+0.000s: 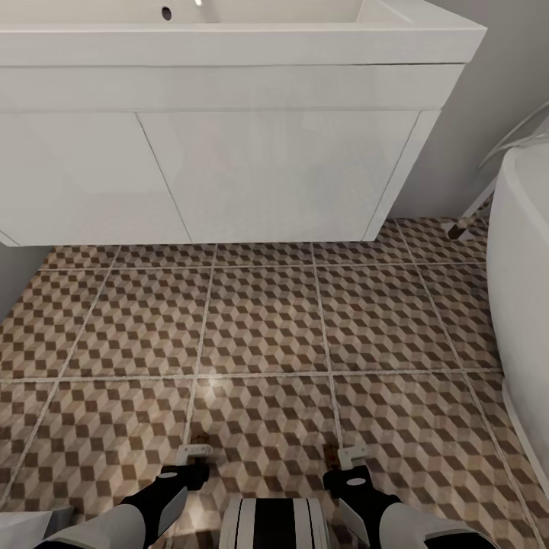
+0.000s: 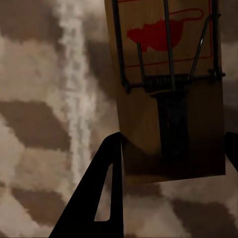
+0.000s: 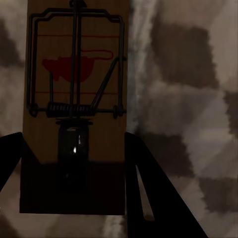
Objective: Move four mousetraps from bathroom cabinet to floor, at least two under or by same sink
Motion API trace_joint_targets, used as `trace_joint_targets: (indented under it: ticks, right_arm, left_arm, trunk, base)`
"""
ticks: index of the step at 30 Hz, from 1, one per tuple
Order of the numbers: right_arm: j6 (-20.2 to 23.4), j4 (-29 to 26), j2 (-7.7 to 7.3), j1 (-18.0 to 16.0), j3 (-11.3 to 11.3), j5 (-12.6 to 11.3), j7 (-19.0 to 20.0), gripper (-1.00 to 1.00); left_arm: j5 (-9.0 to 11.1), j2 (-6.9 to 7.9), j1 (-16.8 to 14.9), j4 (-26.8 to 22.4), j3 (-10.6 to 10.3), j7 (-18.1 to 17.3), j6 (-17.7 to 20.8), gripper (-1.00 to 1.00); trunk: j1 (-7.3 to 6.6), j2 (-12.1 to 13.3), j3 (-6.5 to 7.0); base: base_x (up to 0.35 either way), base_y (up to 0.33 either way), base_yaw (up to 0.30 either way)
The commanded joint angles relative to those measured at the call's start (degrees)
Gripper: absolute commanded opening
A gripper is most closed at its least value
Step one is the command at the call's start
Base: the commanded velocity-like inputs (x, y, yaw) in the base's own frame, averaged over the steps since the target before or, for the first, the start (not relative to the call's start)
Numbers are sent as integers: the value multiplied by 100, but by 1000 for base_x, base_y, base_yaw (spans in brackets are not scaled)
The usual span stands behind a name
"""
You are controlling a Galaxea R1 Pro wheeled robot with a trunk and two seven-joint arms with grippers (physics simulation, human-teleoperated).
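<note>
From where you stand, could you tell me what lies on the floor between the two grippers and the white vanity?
Head view: a mousetrap lies just ahead of each gripper, then only bare patterned bathroom floor up to the vanity.

The head view looks forward and steeply down from above both arms, taking in the bathroom floor (image 1: 267, 320) up to the sink (image 1: 229, 34) on its vanity. Each wrist view sits very close to that floor, looking along its claw at a mousetrap (image 2: 168, 84) (image 3: 74, 99). All three views share the patterned tiles.
</note>
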Motion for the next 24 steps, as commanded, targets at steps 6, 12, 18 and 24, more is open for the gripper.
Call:
trace_joint_targets:
  ticks: [6,12,18,24]
  right_arm:
    - [-6,15,0,-2,33,1,-25,-100]
    - [-21,15,-10,-4,26,14,-25,-100]
    - [-39,13,-14,-2,25,23,-25,-100]
    - [-200,14,-7,-2,28,18,-25,-100]
  left_arm:
    - [47,0,-1,-19,-53,47,12,-100]
    - [29,0,-1,-24,-53,42,11,-100]
    - [15,5,-1,-31,-63,42,-2,-100]
    - [13,10,-1,-30,-69,42,-6,-100]
  trunk:
    - [-1,-1,-4]
    - [-1,-1,-4]
    - [-1,-1,-4]
    - [-1,-1,-4]
  base:
    - [0,0,0]
    - [0,0,0]
    - [0,0,0]
    - [0,0,0]
